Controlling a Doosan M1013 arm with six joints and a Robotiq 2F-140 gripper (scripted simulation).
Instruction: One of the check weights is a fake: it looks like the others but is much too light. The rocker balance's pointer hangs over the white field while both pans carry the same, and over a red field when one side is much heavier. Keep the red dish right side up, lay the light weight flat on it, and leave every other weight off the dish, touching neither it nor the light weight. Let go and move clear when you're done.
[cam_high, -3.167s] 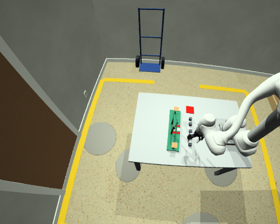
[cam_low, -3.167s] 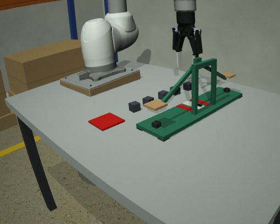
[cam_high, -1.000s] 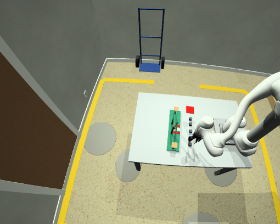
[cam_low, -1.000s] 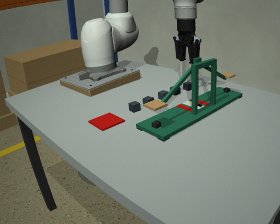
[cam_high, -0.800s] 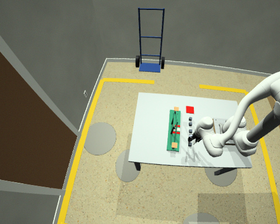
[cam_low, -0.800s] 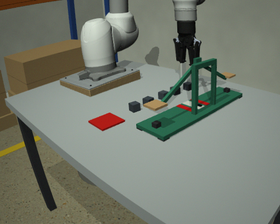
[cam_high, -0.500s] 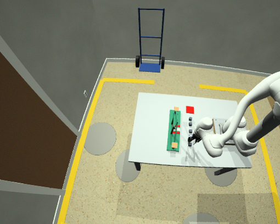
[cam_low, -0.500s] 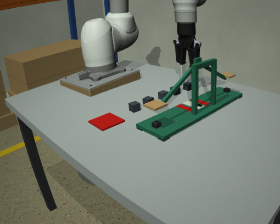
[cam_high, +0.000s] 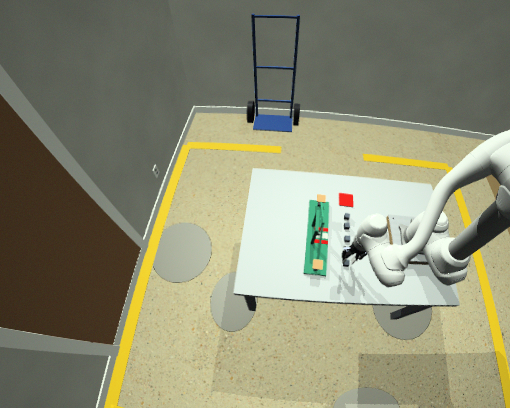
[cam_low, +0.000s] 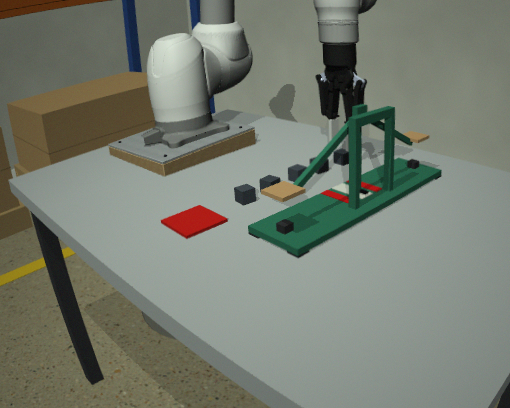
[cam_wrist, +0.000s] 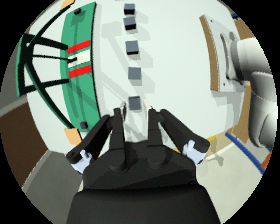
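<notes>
Several dark cube weights stand in a row on the table, among them the first (cam_high: 347, 216) (cam_low: 245, 194), a middle one (cam_high: 347, 238) (cam_low: 296, 172) (cam_wrist: 132, 47) and the end one (cam_low: 341, 156) (cam_wrist: 134, 103). My gripper (cam_high: 346, 255) (cam_low: 340, 137) is partly open and empty, pointing down above the end weight. The red dish (cam_high: 346, 200) (cam_low: 194, 221) lies flat beyond the row's other end. The green rocker balance (cam_high: 315, 212) (cam_low: 325, 225) (cam_wrist: 85, 25) has two bare tan pans (cam_high: 317, 264) (cam_low: 283, 191). Its pointer (cam_wrist: 74, 59) is over the white field. The weights look alike.
The balance's upright frame (cam_low: 355, 165) and raised arms stand alongside the row of weights. The robot's base plate (cam_low: 165, 160) (cam_wrist: 225, 80) is on the row's other side. The table (cam_high: 275, 200) (cam_low: 350, 300) carries everything.
</notes>
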